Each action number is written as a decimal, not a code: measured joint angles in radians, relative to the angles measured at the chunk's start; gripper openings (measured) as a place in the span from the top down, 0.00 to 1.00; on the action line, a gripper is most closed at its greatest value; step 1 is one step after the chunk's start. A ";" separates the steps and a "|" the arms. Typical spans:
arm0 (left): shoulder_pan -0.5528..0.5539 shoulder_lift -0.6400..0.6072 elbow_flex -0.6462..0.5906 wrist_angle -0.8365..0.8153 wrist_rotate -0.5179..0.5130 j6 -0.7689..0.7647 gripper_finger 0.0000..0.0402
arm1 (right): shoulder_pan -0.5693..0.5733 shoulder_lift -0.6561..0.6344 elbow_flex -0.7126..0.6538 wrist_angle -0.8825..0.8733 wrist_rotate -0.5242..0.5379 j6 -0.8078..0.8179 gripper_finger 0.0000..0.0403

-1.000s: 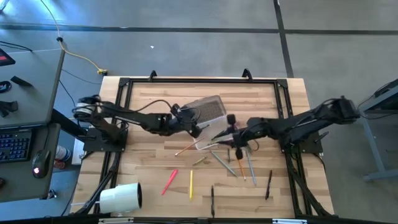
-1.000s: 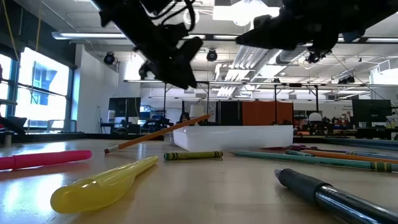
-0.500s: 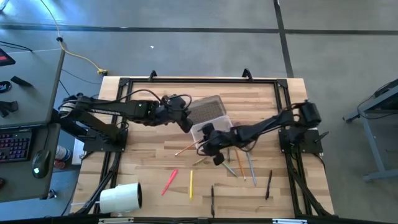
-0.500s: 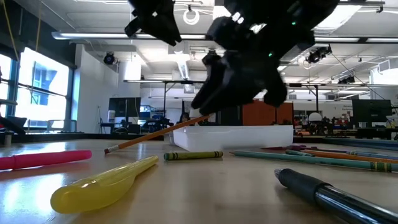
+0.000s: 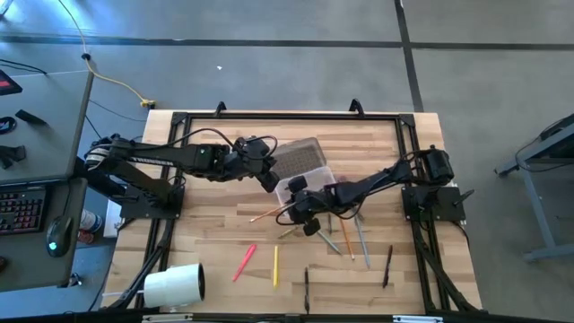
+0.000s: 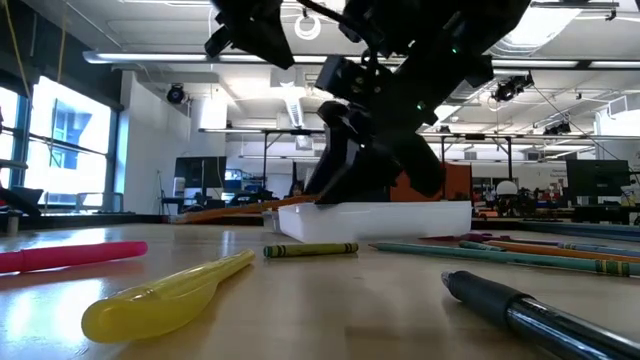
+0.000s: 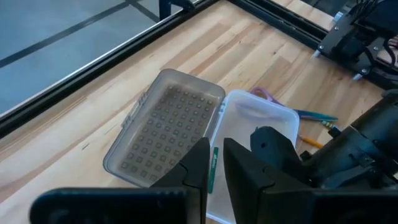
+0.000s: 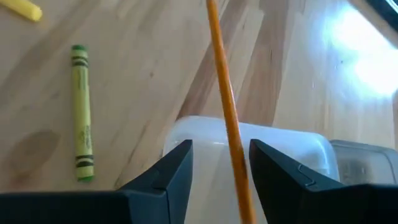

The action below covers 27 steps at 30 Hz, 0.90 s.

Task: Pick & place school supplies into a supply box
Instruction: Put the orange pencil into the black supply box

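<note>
Left gripper has pulled back over the lid, jaws narrowed to a slit, holding nothing. Box sits mid-table, lid open. Right gripper swung in low at the box's near edge, jaws wide around the orange pencil, which now lies flatter, still propped on the rim. Likely next: pinch and lift it into the box.

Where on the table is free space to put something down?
Bare wood lies behind the supply box, up to the far frame rail, and right of the dark pen. It is crowded in front of the box, among the pencils.
</note>
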 joint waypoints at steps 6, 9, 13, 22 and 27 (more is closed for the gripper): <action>0.000 0.000 0.000 0.007 0.000 0.002 0.83 | -0.038 0.000 0.000 0.003 -0.007 0.021 0.64; 0.000 0.000 0.000 0.007 0.000 0.002 0.85 | -0.055 0.000 0.000 0.003 -0.023 0.024 0.64; 0.000 0.000 0.000 0.007 0.000 0.002 0.86 | -0.073 0.000 0.000 0.003 -0.079 0.030 0.64; 0.000 0.000 0.000 0.007 0.000 0.007 0.87 | -0.068 0.000 0.000 0.003 -0.145 0.022 0.66; 0.000 0.000 0.000 0.007 0.000 0.007 0.88 | -0.069 0.000 0.000 0.002 -0.142 0.023 0.74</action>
